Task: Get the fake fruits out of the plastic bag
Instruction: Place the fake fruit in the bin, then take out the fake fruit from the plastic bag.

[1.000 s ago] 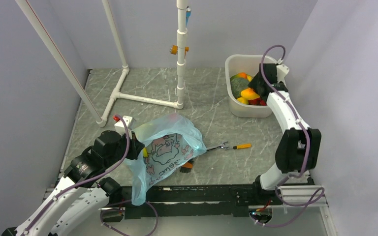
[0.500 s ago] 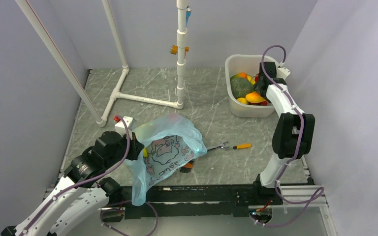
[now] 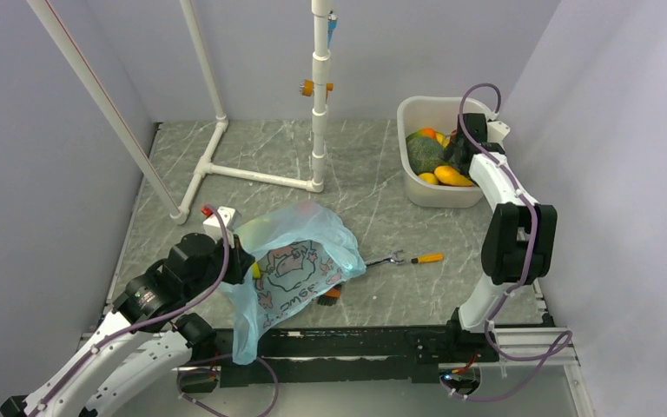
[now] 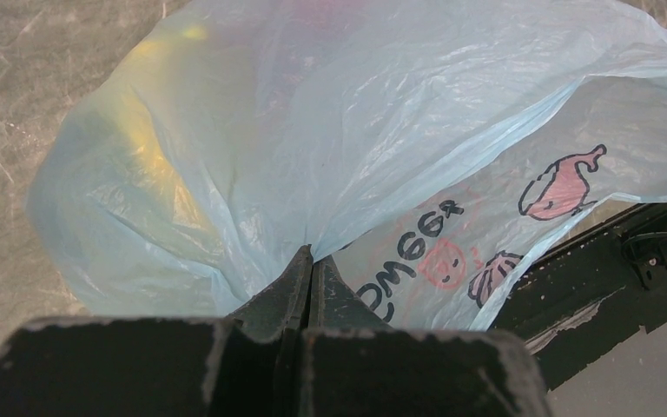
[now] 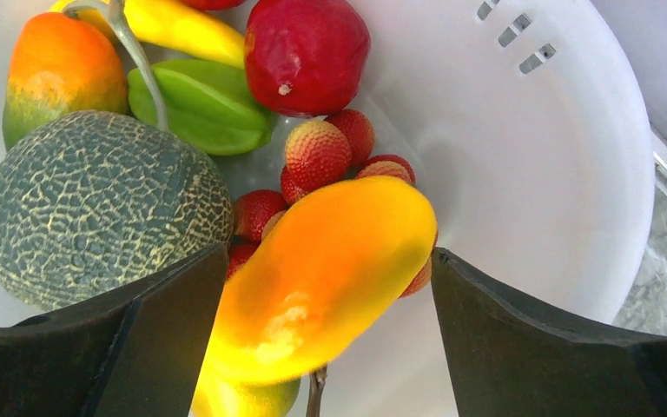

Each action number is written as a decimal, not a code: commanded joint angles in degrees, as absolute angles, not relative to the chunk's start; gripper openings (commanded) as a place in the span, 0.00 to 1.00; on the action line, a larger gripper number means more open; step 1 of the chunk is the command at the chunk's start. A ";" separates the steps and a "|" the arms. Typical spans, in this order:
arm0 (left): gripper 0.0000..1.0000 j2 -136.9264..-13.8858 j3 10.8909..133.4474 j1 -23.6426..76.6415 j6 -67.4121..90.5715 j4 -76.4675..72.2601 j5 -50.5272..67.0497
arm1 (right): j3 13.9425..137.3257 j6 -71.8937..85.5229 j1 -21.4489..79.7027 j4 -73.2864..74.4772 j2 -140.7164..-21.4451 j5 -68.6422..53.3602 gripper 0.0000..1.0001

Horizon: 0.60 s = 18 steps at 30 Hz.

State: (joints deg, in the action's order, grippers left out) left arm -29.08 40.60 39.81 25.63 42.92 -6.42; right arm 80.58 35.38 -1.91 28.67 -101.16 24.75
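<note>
now, on the grey marbled table (image 3: 252,156) the plastic bag (image 3: 300,261) lies slumped at the near left, and the left gripper (image 4: 311,259) is closed tight on a pinch of its blue film, jaws meeting. far across at the back right stands the white tub (image 3: 417,111), where the right gripper (image 5: 328,254) hangs over a netted green melon (image 5: 95,208) and a heap of other fruit. between its widely spread jaws sits the mango (image 5: 330,269), low in the tub; we cannot tell whether they pinch it or it lies free. we judge the step in hand to be the drop of this mango into the tub. smaller, back in the bag, a yellow fruit (image 4: 152,148) shows through the film, so the job is not done. next, we reckon, the right gripper must lift clear of the tub wall, cross to the bag's mouth and reach in, with the left gripper holding the film taut.
</note>
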 commanded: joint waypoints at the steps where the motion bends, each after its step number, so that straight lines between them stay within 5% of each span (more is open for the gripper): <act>1: 0.00 -28.90 41.54 41.35 26.98 43.15 -8.59 | 79.50 32.54 -0.38 27.77 -94.93 26.12 0.91; 10: 0.00 -29.40 41.69 45.51 28.92 44.43 -13.43 | 72.40 29.19 8.83 26.32 -80.99 30.58 0.94; 18: 0.00 -30.12 42.01 47.28 29.65 45.08 -17.28 | 55.39 23.62 19.97 17.42 -56.81 10.46 0.94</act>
